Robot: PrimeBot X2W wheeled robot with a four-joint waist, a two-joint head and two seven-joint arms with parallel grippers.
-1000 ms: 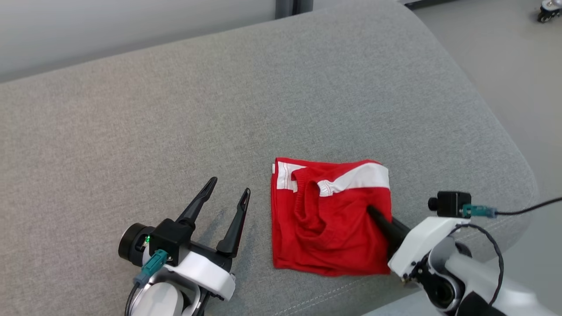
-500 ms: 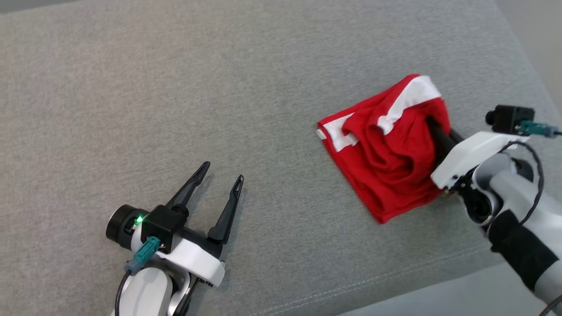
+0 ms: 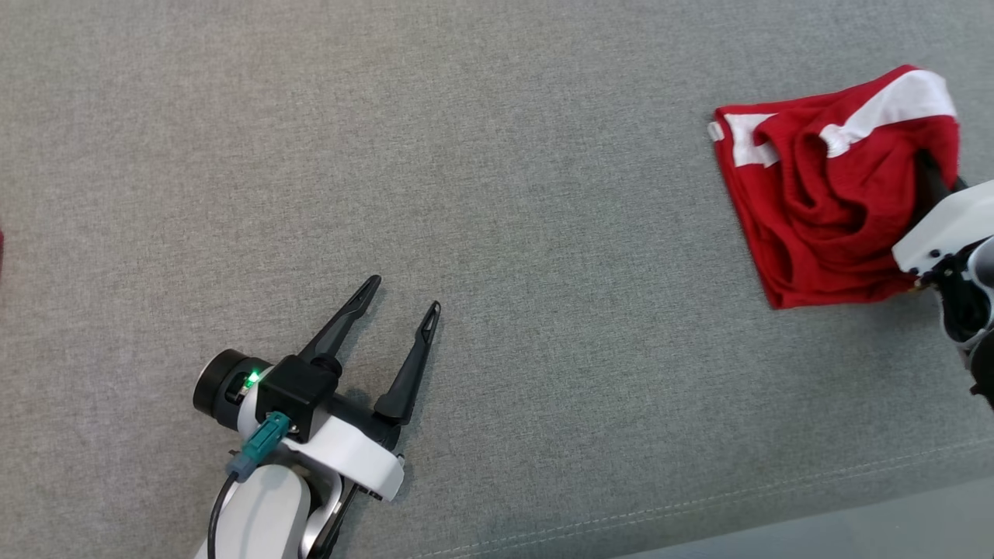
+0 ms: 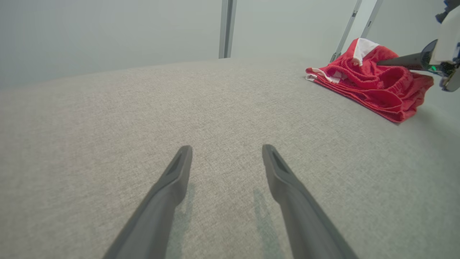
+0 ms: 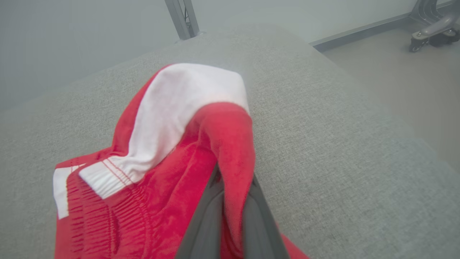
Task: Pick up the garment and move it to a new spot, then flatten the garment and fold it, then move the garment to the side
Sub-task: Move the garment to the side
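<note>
Head view, 7 o'clock: the left gripper (image 3: 404, 293) is found low over the grey cushion (image 3: 497, 155). Its two dark fingers are spread wide and pointed toward 1 o'clock. In the left wrist view bare cushion is seen between the tips, and finger shadows are cast on the fabric just beneath. A green light is noted on the wrist housing. A stitched seam (image 3: 699, 506) is traced along the cushion's near edge from 6 toward 4 o'clock, and a strip of floor (image 3: 854, 539) is seen outside it at 5 o'clock.

At 2 o'clock in the head view, well apart from the left gripper, the garment (image 3: 823, 202) is located on the cushion. It is red with white bands and a gathered elastic edge, and it is loosely folded and rumpled. Its 9 o'clock edge is laid flat on the cushion. Its 3 o'clock side is drawn up into a peak.

In the right wrist view the right gripper (image 5: 234, 174) is seen with its fingers pressed together on a ridge of red cloth, which is pinched between them. A white band is draped over the peak at 12 o'clock. In the head view the white housing of this gripper is cut off by the 3 o'clock edge.

Beyond the cushion, an upright metal post (image 4: 226, 28) is recorded at 12 o'clock in the left wrist view, against a pale wall (image 4: 107, 32). A caster (image 5: 431, 34) is noted on the floor at 2 o'clock in the right wrist view.
</note>
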